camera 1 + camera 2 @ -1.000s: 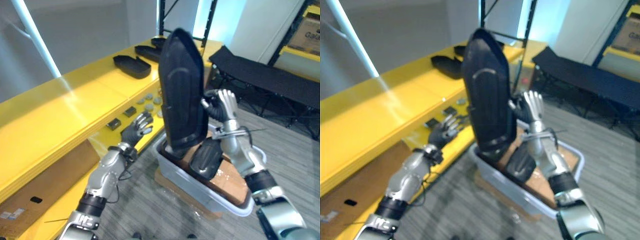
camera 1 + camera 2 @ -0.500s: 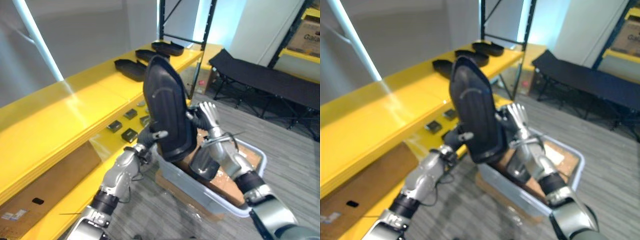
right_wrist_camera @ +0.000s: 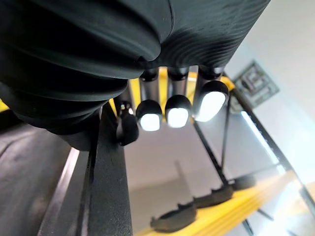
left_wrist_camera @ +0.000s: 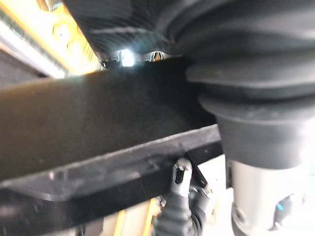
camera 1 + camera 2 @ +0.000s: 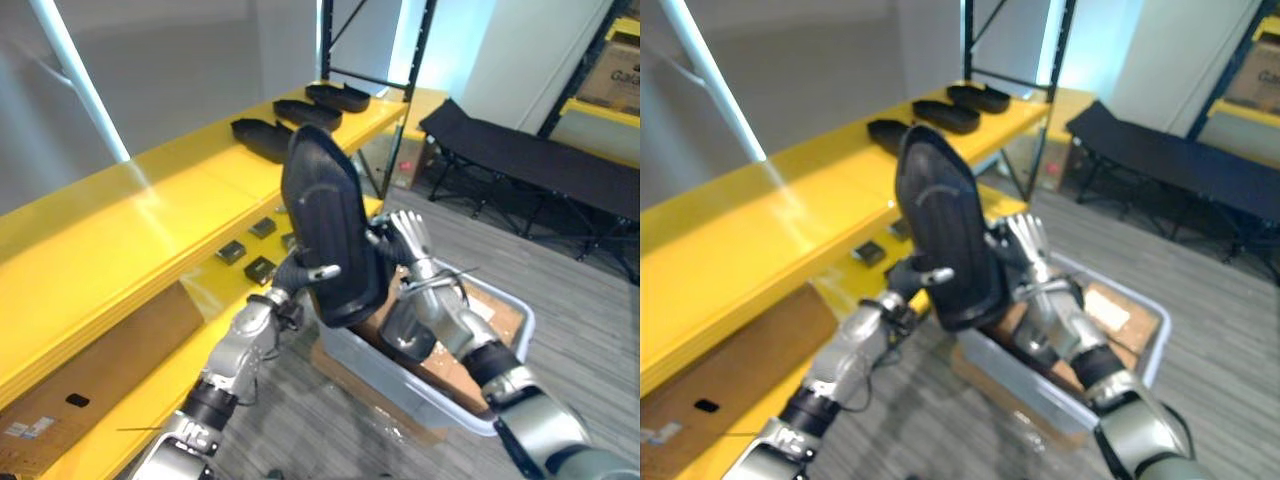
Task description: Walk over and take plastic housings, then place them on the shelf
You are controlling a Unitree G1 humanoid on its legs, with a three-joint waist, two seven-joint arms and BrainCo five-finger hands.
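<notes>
Change: left hand (image 5: 297, 276) now clamps the black plastic housing (image 5: 325, 225), nearer the shelf (image 5: 150, 215)
Right hand (image 5: 412, 243): straight fingers brace it
Meaning: placement next

We see a pale grey plastic tub (image 5: 400, 378) resting on a flat brown cardboard piece (image 5: 345, 365) on the grey striped carpet floor (image 5: 590, 300). A black folding cot (image 5: 530, 150) stands well beyond. Small dark square parts (image 5: 259, 268) lie left of the tub, above a large brown cardboard sheet (image 5: 110, 350).
</notes>
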